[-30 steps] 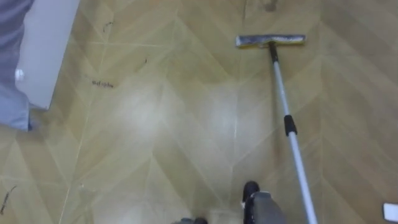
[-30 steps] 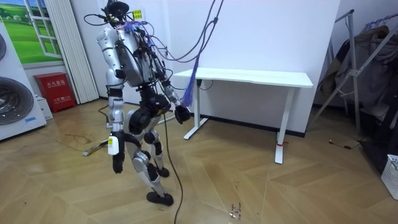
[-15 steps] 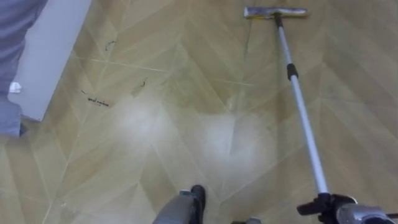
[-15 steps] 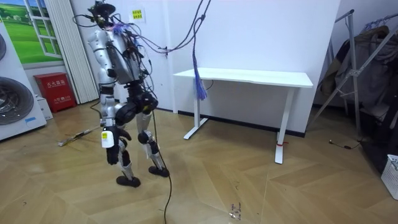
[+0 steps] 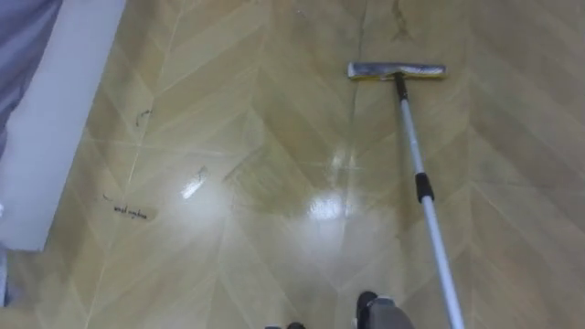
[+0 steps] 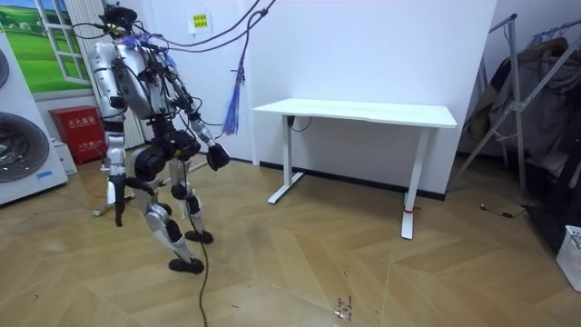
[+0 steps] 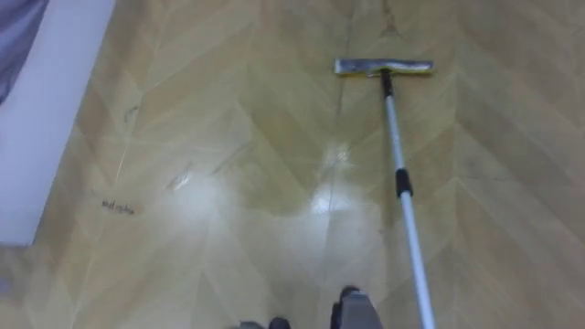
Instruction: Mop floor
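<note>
Wood-pattern floor [image 5: 256,137] spreads across both eye views, with a white panel [image 5: 55,119] down the left edge. In the room view the robot stands, legs apart, at the frame's left, between a washing machine [image 6: 23,154] and a white table [image 6: 363,113]. The mop [image 5: 424,187] lies ahead of it: head at upper right on the floor, pole slanting to the lower right edge. The left hand [image 6: 117,211] hangs low by the thigh and the right hand [image 6: 215,156] reaches toward the room view's right, holding the mop pole. Small dark scribbles [image 5: 128,212] mark the floor at left
</note>
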Motion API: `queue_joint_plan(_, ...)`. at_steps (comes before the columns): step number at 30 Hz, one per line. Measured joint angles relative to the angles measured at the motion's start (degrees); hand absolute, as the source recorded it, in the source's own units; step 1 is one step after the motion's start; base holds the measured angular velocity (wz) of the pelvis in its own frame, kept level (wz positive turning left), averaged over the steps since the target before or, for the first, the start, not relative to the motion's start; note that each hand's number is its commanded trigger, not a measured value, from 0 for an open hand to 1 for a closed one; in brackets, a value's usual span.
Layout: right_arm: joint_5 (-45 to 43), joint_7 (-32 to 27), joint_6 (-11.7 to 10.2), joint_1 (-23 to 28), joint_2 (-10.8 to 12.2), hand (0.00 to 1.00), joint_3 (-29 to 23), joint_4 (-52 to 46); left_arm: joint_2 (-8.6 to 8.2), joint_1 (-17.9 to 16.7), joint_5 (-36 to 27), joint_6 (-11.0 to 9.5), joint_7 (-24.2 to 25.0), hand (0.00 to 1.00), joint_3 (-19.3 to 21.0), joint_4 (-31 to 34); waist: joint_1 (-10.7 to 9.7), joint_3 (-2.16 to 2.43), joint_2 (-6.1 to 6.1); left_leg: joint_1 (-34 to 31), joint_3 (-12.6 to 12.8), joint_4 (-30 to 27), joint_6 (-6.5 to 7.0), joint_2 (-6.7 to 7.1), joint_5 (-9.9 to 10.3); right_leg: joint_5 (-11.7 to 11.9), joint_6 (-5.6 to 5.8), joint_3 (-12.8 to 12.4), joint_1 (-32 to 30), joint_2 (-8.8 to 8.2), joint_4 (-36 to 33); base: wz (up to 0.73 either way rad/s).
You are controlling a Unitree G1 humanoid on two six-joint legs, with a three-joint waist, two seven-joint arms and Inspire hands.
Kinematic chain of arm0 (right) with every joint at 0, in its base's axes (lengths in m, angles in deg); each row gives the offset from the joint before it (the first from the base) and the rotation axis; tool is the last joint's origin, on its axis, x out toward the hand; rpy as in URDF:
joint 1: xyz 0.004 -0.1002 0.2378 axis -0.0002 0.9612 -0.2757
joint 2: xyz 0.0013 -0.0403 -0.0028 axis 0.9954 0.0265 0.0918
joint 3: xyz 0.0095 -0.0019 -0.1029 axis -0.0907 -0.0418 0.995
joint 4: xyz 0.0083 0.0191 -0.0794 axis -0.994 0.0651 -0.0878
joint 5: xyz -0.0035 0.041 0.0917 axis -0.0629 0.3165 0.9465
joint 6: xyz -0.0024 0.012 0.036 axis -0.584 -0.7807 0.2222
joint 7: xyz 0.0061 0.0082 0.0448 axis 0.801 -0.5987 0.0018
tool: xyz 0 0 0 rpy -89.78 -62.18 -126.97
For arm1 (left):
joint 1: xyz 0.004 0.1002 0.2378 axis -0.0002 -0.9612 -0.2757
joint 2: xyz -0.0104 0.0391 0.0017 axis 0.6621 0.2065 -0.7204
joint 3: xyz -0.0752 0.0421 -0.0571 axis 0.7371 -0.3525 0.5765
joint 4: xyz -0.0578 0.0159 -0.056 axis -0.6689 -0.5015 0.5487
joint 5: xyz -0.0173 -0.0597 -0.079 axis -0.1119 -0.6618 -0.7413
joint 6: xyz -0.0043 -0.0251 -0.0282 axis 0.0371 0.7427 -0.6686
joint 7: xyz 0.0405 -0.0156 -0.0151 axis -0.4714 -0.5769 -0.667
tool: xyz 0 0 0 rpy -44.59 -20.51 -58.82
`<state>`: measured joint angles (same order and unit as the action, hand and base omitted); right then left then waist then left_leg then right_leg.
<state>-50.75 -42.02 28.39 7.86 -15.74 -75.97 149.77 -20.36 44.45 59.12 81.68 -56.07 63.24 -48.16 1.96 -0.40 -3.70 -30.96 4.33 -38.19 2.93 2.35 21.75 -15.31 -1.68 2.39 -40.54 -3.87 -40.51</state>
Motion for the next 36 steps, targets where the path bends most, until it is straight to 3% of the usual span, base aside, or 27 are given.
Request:
queue_joint_plan(3,-1.45,-0.45,2.13,-3.68,-0.21,1.00,-0.12,-0.08,0.80,0.04,-3.95,0.44,-0.18,0.00,0.18,-0.01,0.08,-0.46,0.69,-0.17,-0.12,-4.79,-1.18,-1.48,0.65,-3.26,-1.78,0.58,1.16,0.74,-2.30,-0.02)
queue_joint_plan(4,-1.97,-0.57,2.49,-5.89,-0.56,1.00,-0.09,0.69,1.21,0.04,-5.23,0.56,-0.20,0.00,0.10,-0.03,0.16,-0.87,1.32,-1.95,-0.30,-10.31,-1.50,-2.34,0.42,-4.89,-2.14,0.74,1.46,1.25,-4.03,0.00)
queue_joint_plan(5,-2.23,-0.53,3.01,-8.75,-1.10,1.00,-0.16,1.78,1.77,0.02,-5.92,1.00,-0.18,0.00,0.05,-0.07,0.93,-0.96,1.48,-4.16,-0.73,-15.81,-2.84,-3.36,-0.44,-6.23,-2.92,0.63,1.64,2.07,-6.00,-0.03)
queue_joint_plan(7,-2.53,-0.52,3.78,-12.86,-2.77,1.00,-0.16,1.96,2.12,0.06,-5.93,1.54,-0.19,0.00,0.02,-0.19,2.02,-1.30,2.34,-7.71,-1.56,-23.04,-3.69,-4.05,-2.66,-8.14,-3.67,0.55,1.50,2.77,-8.55,-0.03)
queue_joint_plan(9,-1.53,-0.47,3.81,-16.80,-4.84,1.00,0.64,1.88,2.39,0.07,-5.96,1.43,-0.07,0.00,-0.02,-0.19,3.25,-1.33,2.69,-10.94,-1.75,-22.29,-3.45,-3.67,-2.29,-9.24,-4.00,0.22,1.47,3.39,-9.69,0.05)
queue_joint_plan(11,-0.49,-0.46,3.65,-19.11,-6.10,1.00,0.67,1.57,3.02,-0.34,-5.88,1.44,0.27,0.00,0.27,-0.18,5.47,-1.29,3.15,-14.58,-1.08,-16.38,-3.54,-3.25,-2.39,-9.95,-4.01,0.09,1.96,3.70,-9.88,-0.14)
queue_joint_plan(12,0.18,-0.35,3.67,-20.03,-6.40,1.00,0.52,0.51,3.57,-1.05,-5.86,1.31,0.58,0.00,0.45,-0.09,6.61,-1.28,3.51,-16.02,-0.49,-10.48,-3.64,-2.56,-3.15,-10.63,-3.71,0.09,2.93,3.74,-9.85,-0.15)
queue_joint_plan(13,0.45,0.01,3.57,-20.43,-6.10,1.00,0.05,-0.64,4.03,-1.98,-5.79,1.18,1.28,0.00,1.59,-0.17,7.10,-1.18,3.55,-16.59,-0.13,-6.12,-1.72,-2.27,-6.64,-11.73,-3.46,0.05,4.69,3.70,-9.55,-0.15)
queue_joint_plan(14,0.70,0.53,3.46,-20.40,-5.86,1.00,0.05,-0.83,4.17,-2.36,-5.80,1.10,1.49,0.00,2.05,-0.18,7.36,-0.95,3.64,-16.27,-0.19,-5.10,-1.39,-2.05,-8.00,-12.22,-3.24,-0.08,5.73,3.64,-9.16,-0.06)
queue_joint_plan(15,1.60,1.44,3.46,-19.93,-5.57,1.00,0.14,-0.81,4.37,-3.28,-5.92,1.03,1.87,0.00,2.42,-0.24,7.20,-0.49,4.03,-14.55,-0.09,-4.36,-0.20,-1.17,-8.75,-13.35,-2.15,-0.51,7.56,3.28,-8.34,0.20)
queue_joint_plan(17,2.27,1.98,3.44,-17.15,-5.59,1.00,0.18,-0.73,4.07,-3.65,-5.89,0.78,2.85,0.00,2.33,-0.66,6.35,-0.46,3.92,-11.91,1.32,-4.73,2.51,-0.51,-7.63,-14.29,-1.19,-0.26,10.65,1.75,-7.58,0.31)
queue_joint_plan(18,2.16,2.02,3.39,-16.48,-5.62,1.00,0.30,-0.47,3.97,-3.68,-5.88,0.46,2.89,0.00,2.39,-0.75,6.44,-0.45,3.91,-11.36,1.66,-5.09,2.77,-0.39,-6.70,-14.06,-0.79,-0.54,10.80,1.57,-8.51,0.00)
queue_joint_plan(19,1.87,2.08,3.26,-14.82,-5.78,1.00,0.50,-0.20,3.85,-3.41,-5.93,0.06,3.02,0.00,2.52,-1.02,6.32,-0.50,3.78,-10.13,2.37,-5.77,3.30,-0.10,-4.86,-12.88,1.19,-0.60,10.46,0.73,-12.08,-0.12)
queue_joint_plan(20,1.57,2.11,3.07,-13.81,-5.96,1.00,0.53,-0.14,3.82,-3.06,-5.89,0.00,3.00,0.00,2.55,-1.07,6.00,-0.53,3.68,-9.29,2.45,-5.87,3.55,0.40,-4.08,-12.02,2.01,-0.60,10.18,0.16,-14.36,-0.06)
queue_joint_plan(21,0.54,1.94,2.85,-11.36,-6.31,1.00,0.76,-0.10,3.72,-2.56,-5.90,-0.42,2.54,0.00,2.54,-1.05,5.57,-0.50,3.11,-7.71,2.50,-6.00,4.00,0.95,-2.54,-9.06,2.96,-0.83,8.46,-0.28,-19.32,0.00)
queue_joint_plan(22,0.31,1.18,2.67,-8.91,-6.53,1.00,0.96,-0.13,3.47,-2.11,-5.89,-1.22,2.02,0.00,2.54,-1.05,5.37,-0.37,1.90,-6.49,1.91,-6.10,4.27,1.04,-1.11,-6.31,3.27,-1.46,6.71,0.07,-23.22,-0.04)
queue_joint_plan(23,0.31,0.70,2.52,-7.73,-6.39,1.00,1.19,-0.19,3.41,-1.93,-5.89,-1.38,1.85,0.00,2.46,-1.02,5.28,0.03,1.23,-6.21,1.58,-5.97,4.25,0.97,-0.64,-6.33,3.24,-1.94,5.53,0.25,-23.89,-0.06)
queue_joint_plan(24,0.34,-0.14,2.49,-6.32,-5.80,1.00,1.19,-0.21,3.30,-1.34,-5.90,-1.54,1.13,0.00,2.38,-1.00,4.33,0.06,0.26,-5.48,1.37,-5.21,4.29,0.97,-0.34,-6.73,3.10,-2.14,2.63,0.37,-24.08,0.00)
queue_joint_plan(25,0.30,-0.92,2.48,-5.48,-5.02,1.00,1.07,-0.22,3.23,-0.91,-5.96,-1.60,0.72,0.00,2.41,-1.00,3.41,-0.30,-0.38,-4.67,1.26,-4.28,4.23,1.10,-0.23,-6.86,2.98,-2.23,-0.67,-0.21,-21.92,0.00)
queue_joint_plan(27,-0.07,-1.41,2.47,-3.95,-3.58,1.00,1.02,-0.57,3.16,-0.76,-5.94,-1.43,0.42,0.00,2.40,-0.91,2.38,-0.08,-1.03,-3.34,1.24,-2.69,3.72,0.96,0.04,-6.32,2.58,-2.14,-3.69,-0.81,-12.00,-0.09)
queue_joint_plan(28,-0.20,-1.50,2.50,-3.04,-2.71,1.00,0.49,-0.59,3.09,-0.81,-5.97,-1.23,0.22,0.00,2.44,-0.96,2.34,-0.05,-1.13,-1.68,1.25,-1.73,3.07,0.77,0.92,-4.07,1.81,-1.90,-4.15,-1.20,-4.77,-0.13)
queue_joint_plan(29,-1.40,-1.47,2.67,-2.48,-2.13,1.00,-0.43,-0.63,2.92,-1.04,-6.15,-0.67,0.17,0.00,2.49,-1.05,2.35,-0.09,-1.22,0.02,1.17,-1.60,2.16,0.32,2.10,-0.15,1.71,-1.53,-3.54,-1.17,-1.32,-0.13)
queue_joint_plan(30,-2.21,-1.45,2.84,-2.37,-1.87,1.00,-1.07,-0.76,2.79,-1.32,-6.44,-0.30,0.18,0.00,2.49,-1.06,2.49,-0.13,-0.87,0.88,1.07,-1.60,1.60,0.09,2.55,1.01,1.43,-1.01,-2.65,-1.09,-0.96,-0.14)
queue_joint_plan(32,-4.46,-1.58,3.94,-4.28,-1.85,1.00,-1.69,-0.80,2.43,-1.64,-8.30,0.80,0.27,0.00,2.45,-1.14,2.98,0.09,-1.50,2.90,0.24,-3.54,-0.21,-1.28,3.58,0.44,-0.66,0.42,0.02,0.60,-1.52,-0.19)
queue_joint_plan(35,-6.31,-1.57,5.55,-9.96,-3.32,1.00,-1.50,-0.28,2.42,-1.49,-10.90,0.82,0.03,0.00,2.39,-1.07,3.05,-0.15,-1.17,2.41,0.07,-7.66,-0.42,-2.26,3.47,-2.05,-2.02,0.67,0.63,1.34,-3.85,-0.03)
queue_joint_plan(36,-6.01,-1.48,5.53,-13.28,-4.44,1.00,-1.16,0.48,2.50,-1.34,-12.95,0.82,0.02,0.00,2.41,-1.06,3.22,-0.26,-1.10,1.49,0.10,-10.16,-1.04,-2.79,3.13,-3.29,-2.61,0.96,0.85,1.41,-5.01,0.15)
